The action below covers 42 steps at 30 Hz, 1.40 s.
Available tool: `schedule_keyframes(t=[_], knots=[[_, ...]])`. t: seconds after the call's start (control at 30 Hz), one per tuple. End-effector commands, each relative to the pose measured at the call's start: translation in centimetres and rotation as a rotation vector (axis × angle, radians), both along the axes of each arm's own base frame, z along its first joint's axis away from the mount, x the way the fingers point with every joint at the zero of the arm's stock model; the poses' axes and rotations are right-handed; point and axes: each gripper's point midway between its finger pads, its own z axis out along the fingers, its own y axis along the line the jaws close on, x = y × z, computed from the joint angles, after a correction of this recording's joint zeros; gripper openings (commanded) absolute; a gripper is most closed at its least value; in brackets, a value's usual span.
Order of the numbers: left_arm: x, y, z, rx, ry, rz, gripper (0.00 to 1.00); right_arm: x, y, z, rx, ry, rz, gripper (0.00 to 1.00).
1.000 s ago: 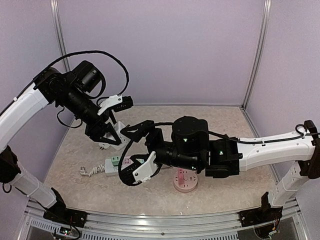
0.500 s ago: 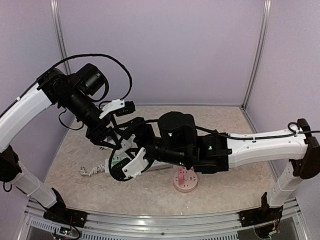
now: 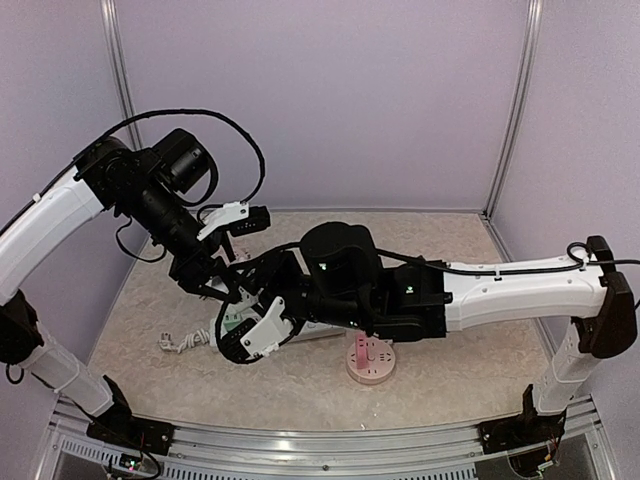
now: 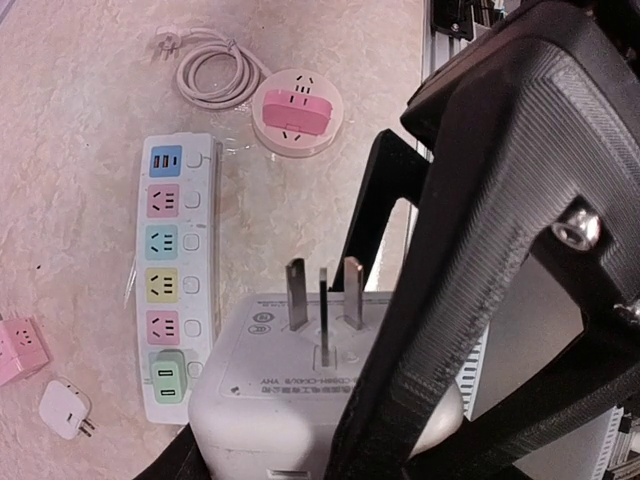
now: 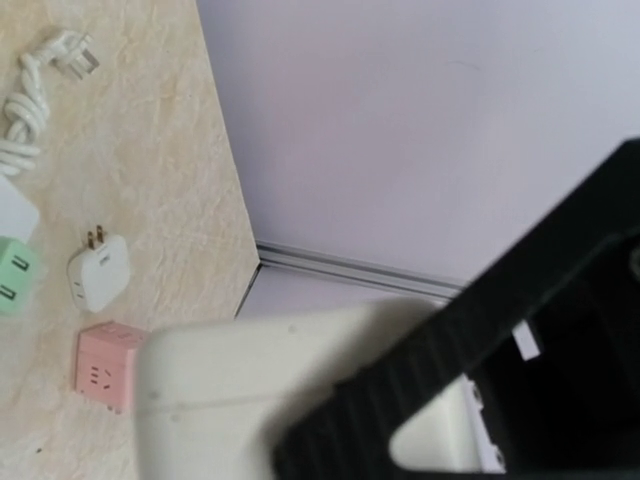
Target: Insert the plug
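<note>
White plug (image 4: 290, 390) is held up over the tabletop (image 4: 80, 120), prongs bare, its flat sides pinched in my left gripper (image 4: 300, 450). It looks light, rigid and a bit slick, so I'd grab the body, never the prongs. My right gripper (image 3: 250, 325) is crowding in; blurry, so I can't tell if it's clamped. The power strip (image 4: 175, 280) lies below.

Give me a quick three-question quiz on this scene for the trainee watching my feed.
1. True or false: the white plug in the left gripper shows two prongs.
2. Which colour is the socket on the power strip nearest the small white charger? A blue, B green, C yellow.
3. What lies next to the round pink socket?
Key: 1 false, three prongs show; 2 B; 3 the coiled white cord.
</note>
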Motion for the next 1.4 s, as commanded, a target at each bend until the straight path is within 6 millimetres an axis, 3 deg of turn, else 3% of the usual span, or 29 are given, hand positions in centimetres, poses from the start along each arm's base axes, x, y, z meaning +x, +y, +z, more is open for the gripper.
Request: schedule_keyframes(t=[0.0, 0.07, 0.13, 0.2, 0.23, 0.27, 0.4, 0.53, 0.63, 0.8, 0.93, 1.0, 1.13, 1.3, 1.37], knots=[[-2.0, 0.9, 0.6, 0.016, 0.044, -0.047, 0.00, 0.9, 0.4, 0.3, 0.071, 0.069, -0.049, 0.25], [-1.5, 1.3, 1.1, 0.028, 0.006, -0.035, 0.44, 1.4, 0.3, 1.4, 0.136, 0.108, -0.090, 0.17], [-0.8, 1.9, 2.2, 0.038, -0.057, -0.016, 0.77, 1.7, 0.1, 2.7, 0.230, 0.179, -0.126, 0.10], [0.1, 2.7, 4.0, 0.026, -0.135, 0.013, 0.95, 2.2, -0.2, 4.2, 0.348, 0.254, -0.161, 0.00], [0.5, 3.0, 5.0, 0.011, -0.175, 0.031, 0.98, 2.4, -0.5, 5.1, 0.423, 0.282, -0.175, 0.00], [0.8, 3.5, 6.2, -0.006, -0.220, 0.049, 0.99, 2.6, -1.0, 5.4, 0.489, 0.305, -0.192, 0.00], [1.8, 4.7, 11.0, -0.129, -0.367, 0.143, 0.99, 3.5, -3.5, 9.6, 0.901, 0.463, -0.214, 0.00], [0.1, 4.8, 14.7, -0.304, -0.403, 0.151, 0.99, 3.9, -6.1, 12.4, 1.271, 0.620, -0.175, 0.00], [-0.4, 3.7, 16.6, -0.418, -0.327, 0.176, 0.99, 3.7, -6.7, 13.8, 1.459, 0.618, -0.169, 0.00], [1.3, 1.3, 17.2, -0.501, -0.203, 0.238, 0.99, 3.1, -5.2, 14.6, 1.583, 0.490, -0.218, 0.00], [1.7, 0.3, 17.3, -0.526, -0.186, 0.221, 0.99, 2.7, -4.0, 14.7, 1.604, 0.505, -0.192, 0.00], [2.0, 0.2, 17.1, -0.524, -0.179, 0.230, 0.97, 2.6, -3.7, 14.8, 1.606, 0.530, -0.174, 0.00], [2.4, 0.6, 16.5, -0.526, -0.153, 0.259, 0.82, 2.6, -3.3, 14.9, 1.610, 0.540, -0.163, 0.00], [2.8, 1.4, 15.9, -0.531, -0.127, 0.296, 0.83, 2.5, -3.4, 15.2, 1.620, 0.547, -0.151, 0.00], [2.7, 1.6, 15.4, -0.530, -0.112, 0.301, 0.77, 2.4, -3.1, 15.2, 1.614, 0.550, -0.143, 0.00]])
